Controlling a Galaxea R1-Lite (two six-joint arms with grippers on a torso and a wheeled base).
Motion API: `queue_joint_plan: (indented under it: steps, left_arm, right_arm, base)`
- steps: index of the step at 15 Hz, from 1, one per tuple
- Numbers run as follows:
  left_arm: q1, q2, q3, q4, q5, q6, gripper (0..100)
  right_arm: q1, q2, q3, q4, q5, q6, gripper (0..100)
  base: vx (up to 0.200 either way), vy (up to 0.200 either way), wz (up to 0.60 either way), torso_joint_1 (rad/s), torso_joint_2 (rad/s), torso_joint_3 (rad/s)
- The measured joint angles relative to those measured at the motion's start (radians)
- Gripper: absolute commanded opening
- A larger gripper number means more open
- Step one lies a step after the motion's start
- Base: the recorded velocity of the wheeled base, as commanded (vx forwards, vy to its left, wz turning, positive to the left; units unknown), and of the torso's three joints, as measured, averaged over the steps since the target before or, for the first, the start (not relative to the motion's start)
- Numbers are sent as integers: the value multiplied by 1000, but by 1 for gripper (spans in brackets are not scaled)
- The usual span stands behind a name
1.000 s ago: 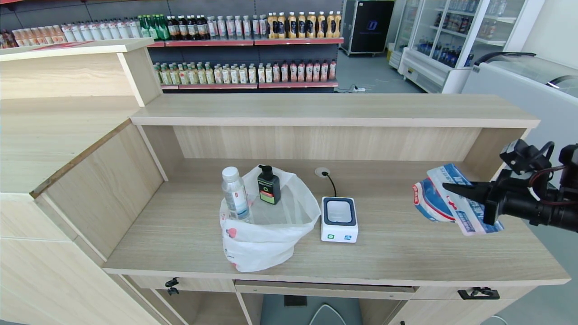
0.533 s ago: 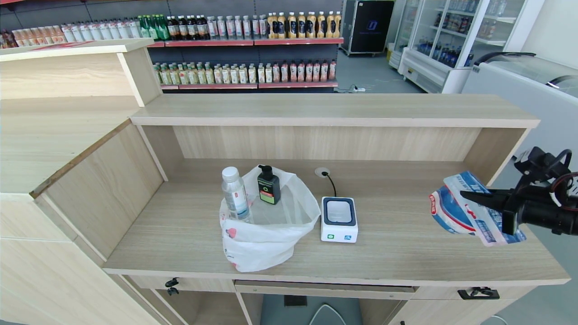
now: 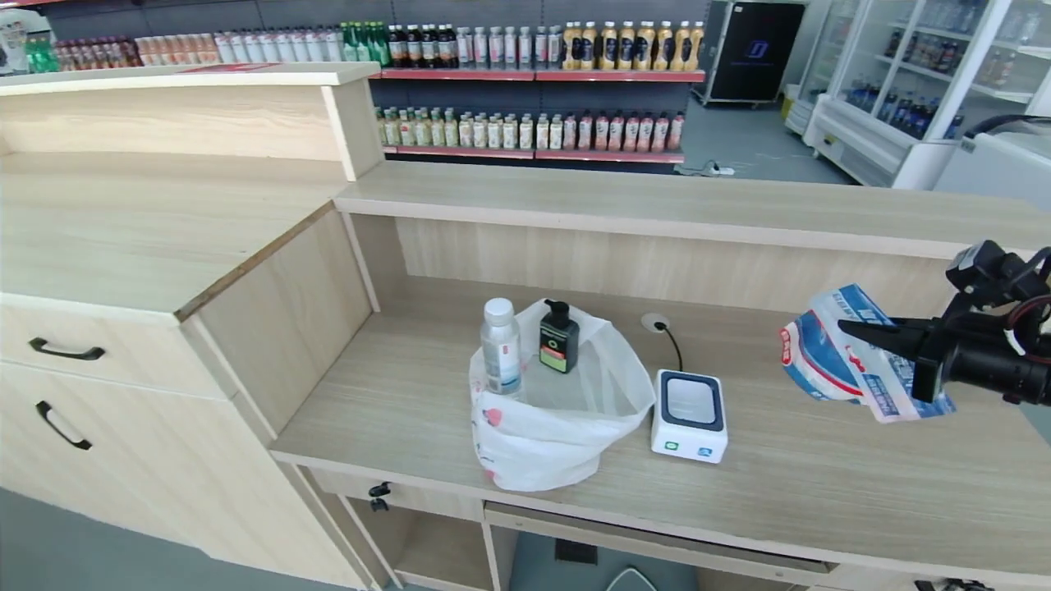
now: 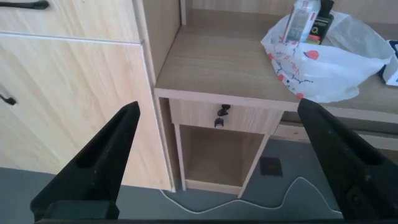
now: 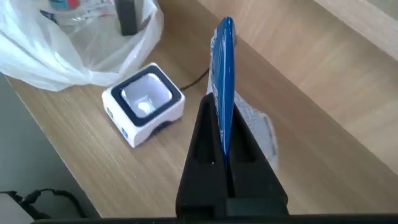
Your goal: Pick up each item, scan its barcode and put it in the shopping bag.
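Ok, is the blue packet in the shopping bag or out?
Out: the right end effector grips the blue packet, right of the scanner, well apart from the shopping bag.

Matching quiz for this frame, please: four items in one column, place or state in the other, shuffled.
1 clear bottle
2 black bottle
3 scanner
4 blue packet

a gripped by the right tool
b in the bag, white cap
c on the counter beside the bag
d in the bag, red-green label

Pairs: 1-b; 2-d; 3-c; 4-a
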Motion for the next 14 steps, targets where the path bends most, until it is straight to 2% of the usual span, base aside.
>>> queue_joint_plan:
  steps: [3, 6, 9, 14]
  left_arm:
    - [0, 0, 0, 0, 0, 0, 100]
    - [0, 0, 0, 0, 0, 0, 100]
    - [0, 0, 0, 0, 0, 0, 100]
    - [0, 0, 0, 0, 0, 0, 100]
  right_arm:
    - [56, 4, -16, -22, -22, 24, 0]
    - [128, 17, -29, -72, -61, 126, 0]
    - [176, 45, -34, -78, -66, 163, 0]
    - [183, 90, -21, -72, -67, 219, 0]
  base:
    - [0, 0, 600, 4, 1, 2]
    - [0, 0, 600, 2, -1, -1]
    - [0, 0, 0, 0, 0, 0]
    - [0, 0, 0, 0, 0, 0]
